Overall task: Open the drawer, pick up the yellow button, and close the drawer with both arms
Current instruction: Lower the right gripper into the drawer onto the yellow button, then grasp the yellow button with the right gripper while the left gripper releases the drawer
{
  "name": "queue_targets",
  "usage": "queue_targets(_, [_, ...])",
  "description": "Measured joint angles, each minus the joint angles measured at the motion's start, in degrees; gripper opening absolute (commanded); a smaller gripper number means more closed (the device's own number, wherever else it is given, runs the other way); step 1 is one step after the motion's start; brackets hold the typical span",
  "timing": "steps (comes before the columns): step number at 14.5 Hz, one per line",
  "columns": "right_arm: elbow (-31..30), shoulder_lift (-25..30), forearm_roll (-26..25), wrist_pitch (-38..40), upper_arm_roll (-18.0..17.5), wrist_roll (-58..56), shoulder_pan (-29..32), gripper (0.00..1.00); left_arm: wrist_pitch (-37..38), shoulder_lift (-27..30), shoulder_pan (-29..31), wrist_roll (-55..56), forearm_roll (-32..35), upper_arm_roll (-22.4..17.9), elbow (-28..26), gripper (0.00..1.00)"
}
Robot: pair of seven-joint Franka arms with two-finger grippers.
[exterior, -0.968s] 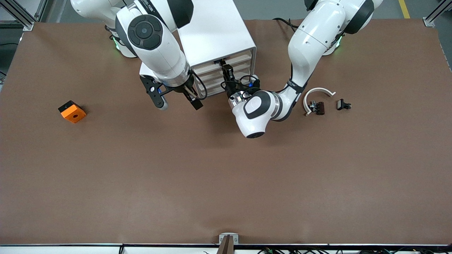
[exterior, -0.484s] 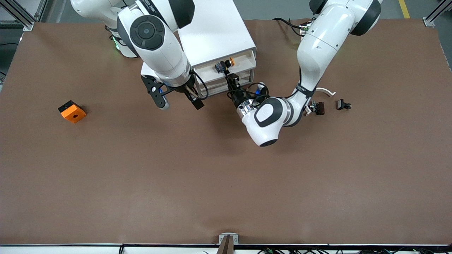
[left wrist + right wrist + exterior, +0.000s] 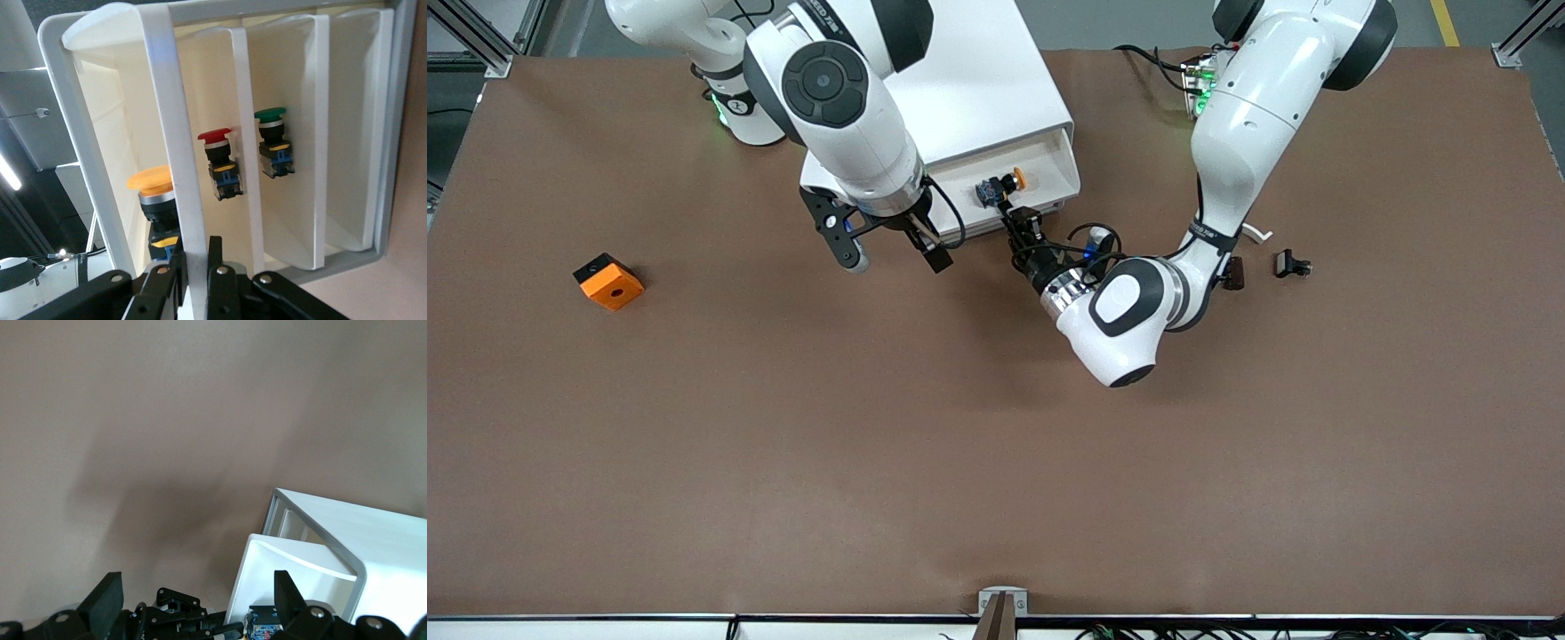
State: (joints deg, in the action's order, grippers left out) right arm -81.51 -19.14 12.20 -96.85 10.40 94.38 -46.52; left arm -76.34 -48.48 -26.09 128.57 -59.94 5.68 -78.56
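Drawer (image 3: 1040,182) pulled out of cabinet (image 3: 969,80); button (image 3: 1003,185) inside. Left end effector (image 3: 1021,220) clenched on drawer's front lip. Right end effector (image 3: 894,253) released, at nine o'clock of drawer, above bare bench (image 3: 960,444).

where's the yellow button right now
The button lies in the pulled-out top drawer of the white cabinet, just above the left gripper, which is shut on the drawer's front edge.

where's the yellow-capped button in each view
Front view: button lies in the pulled-out drawer.
Left wrist view: button sits just inside the drawer front.
Right wrist view: only a blue scrap shows, uncertain.
Shared landmark: the white cabinet.
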Motion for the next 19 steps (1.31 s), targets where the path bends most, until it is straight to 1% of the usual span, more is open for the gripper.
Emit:
queue_targets(2, [0.0, -0.5, 0.0, -0.8, 0.0, 0.8, -0.7, 1.0, -0.1, 0.0, 0.4, -0.6, 0.0, -0.5, 0.3, 0.01])
queue_targets(3, [0.0, -0.8, 0.0, -1.0, 0.0, 1.1, -1.2, 1.0, -0.2, 0.0, 0.7, -0.8, 0.0, -0.6, 0.4, 0.19])
queue_targets(4, [0.0, -1.1, 0.0, -1.1, 0.0, 1.9, -1.7, 1.0, -0.3, 0.0, 1.1, -0.9, 0.0, -0.7, 0.5, 0.52])
queue_targets(5, [0.0, -1.3, -0.2, -1.2, -0.1, 2.6, -2.3, 1.0, -1.3, 0.0, 1.4, -2.7, -0.1, -0.7, 0.6, 0.71])
queue_targets(6, [0.0, -1.6, -0.3, -1.4, -0.1, 3.2, -2.8, 1.0, -1.7, 0.0, 1.7, -3.7, -0.4, -0.8, 0.9, 0.96])
queue_targets(7, [0.0, -1.9, -0.6, -2.0, -0.1, 3.8, -3.5, 1.0, -2.2, 0.0, 1.9, -4.3, -0.4, -0.8, 1.1, 1.0])
queue_targets(10, [0.0, -2.6, -1.5, -3.3, -0.1, 5.6, -5.5, 1.0, -3.3, 0.0, 2.8, -5.5, -0.4, -1.4, 1.7, 1.0])
queue_targets(13, [0.0, -2.9, -2.3, -3.4, -0.1, 7.2, -8.1, 1.0, -2.8, 0.0, 5.4, -5.8, -0.3, -1.6, 4.2, 1.0])
queue_targets(16, [0.0, -3.8, -3.9, -4.0, -0.1, 11.0, -10.6, 1.0, -2.2, 0.1, 7.9, -6.4, 1.8, -1.6, 6.6, 1.0])
queue_targets(19, [0.0, -5.3, -4.9, -5.2, -0.1, 14.9, -12.4, 1.0, -2.1, 0.6, 10.3, -13.3, 4.2, -1.7, 8.0, 1.0])
